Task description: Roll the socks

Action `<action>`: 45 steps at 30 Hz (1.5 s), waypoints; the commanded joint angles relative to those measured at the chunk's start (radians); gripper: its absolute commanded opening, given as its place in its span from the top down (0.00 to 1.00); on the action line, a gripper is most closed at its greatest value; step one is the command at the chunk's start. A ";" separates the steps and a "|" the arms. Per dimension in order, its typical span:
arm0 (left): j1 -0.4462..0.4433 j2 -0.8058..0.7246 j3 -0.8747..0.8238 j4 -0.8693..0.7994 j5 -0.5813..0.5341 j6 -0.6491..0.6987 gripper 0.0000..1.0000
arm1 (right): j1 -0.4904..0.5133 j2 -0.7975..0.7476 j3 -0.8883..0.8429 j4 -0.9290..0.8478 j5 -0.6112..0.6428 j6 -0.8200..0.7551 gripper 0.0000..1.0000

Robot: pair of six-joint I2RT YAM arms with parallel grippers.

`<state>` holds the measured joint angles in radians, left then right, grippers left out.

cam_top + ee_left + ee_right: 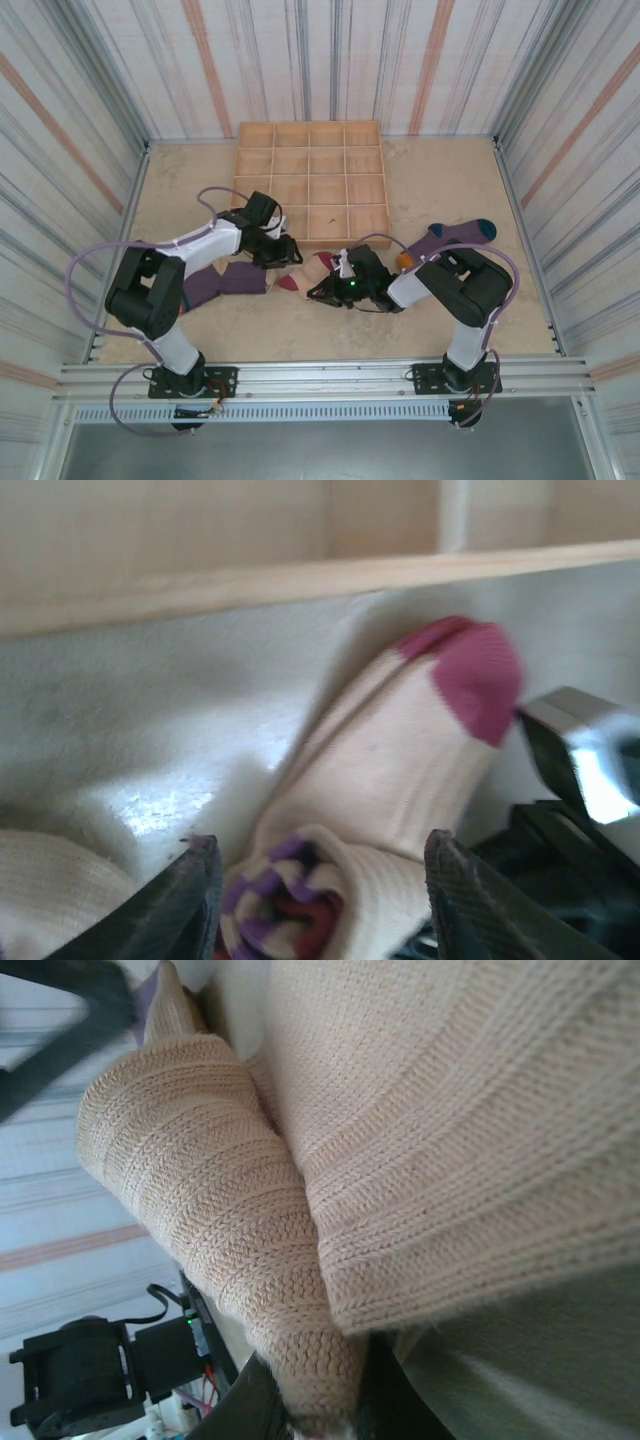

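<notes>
A cream sock with a maroon toe lies between the two grippers. In the left wrist view its maroon toe points away and its striped cuff is rolled up. My left gripper is open, with that roll between its fingers. My right gripper is shut on a fold of the cream sock's knit. In the top view the left gripper and right gripper meet over this sock. A dark purple sock lies to the left. A purple sock with a teal toe lies to the right.
A wooden compartment tray sits just behind the socks, and its front edge runs close past the left gripper. Striped walls enclose the table on three sides. Bare table surface lies in front of the socks.
</notes>
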<state>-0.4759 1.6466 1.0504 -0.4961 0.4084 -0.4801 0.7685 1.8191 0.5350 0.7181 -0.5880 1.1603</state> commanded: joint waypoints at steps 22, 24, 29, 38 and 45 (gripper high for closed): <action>-0.339 -0.492 -0.560 0.443 -0.477 -0.781 0.29 | -0.032 0.049 -0.086 -0.284 0.073 0.137 1.00; -0.342 -0.480 -0.586 0.509 -0.497 -0.801 0.30 | -0.033 0.056 -0.087 -0.279 0.074 0.137 1.00; -0.351 -0.414 -0.591 0.632 -0.511 -0.810 0.31 | -0.032 0.088 -0.095 -0.225 0.066 0.158 1.00; -0.374 -0.315 -0.580 0.637 -0.543 -0.872 0.41 | -0.031 0.080 -0.093 -0.215 0.072 0.170 1.00; -0.374 -0.271 -0.583 0.624 -0.600 -0.904 0.55 | -0.031 0.078 -0.094 -0.193 0.069 0.163 1.00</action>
<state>-0.8467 1.3521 0.4656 0.1406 -0.1242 -1.3590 0.7437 1.8263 0.5011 0.7891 -0.6216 1.2835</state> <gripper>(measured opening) 0.460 0.121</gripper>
